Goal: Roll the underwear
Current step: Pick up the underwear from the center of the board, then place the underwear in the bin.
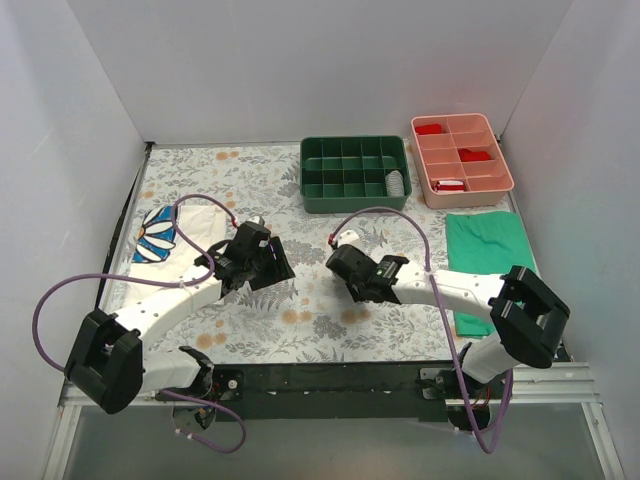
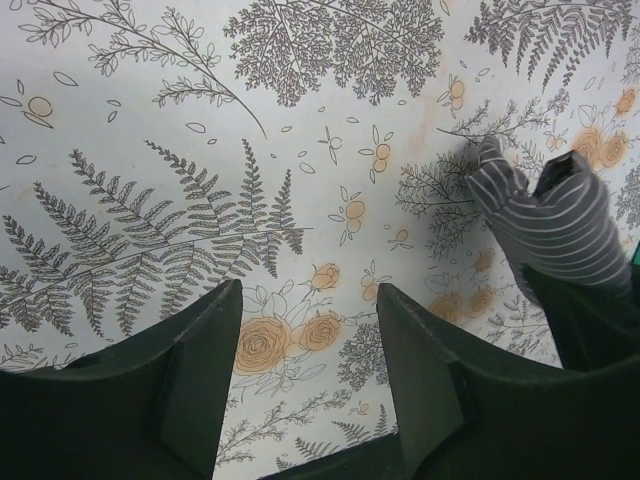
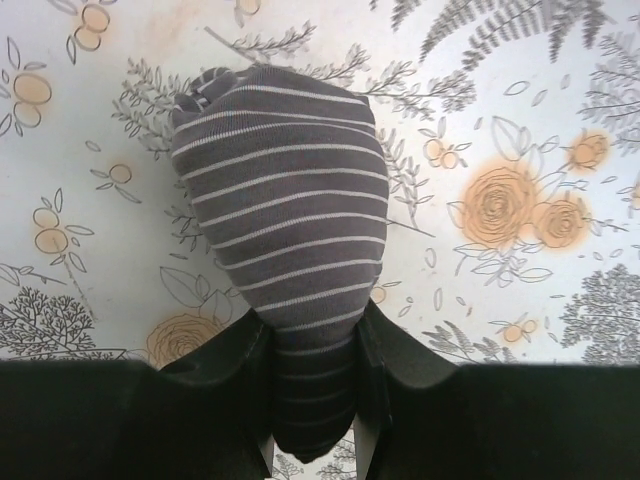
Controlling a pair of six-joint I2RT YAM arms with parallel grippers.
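Closest in, right gripper pinched narrow on underwear, held near mid-table over fern-print table cover; whether touching it, cannot tell. Rolling judged mostly done: tight grey bundle, thin white stripes wrapping round, blunt rounded end, small loose tip at far side; setting down probably still to do. Left gripper parted, empty, near the bundle.
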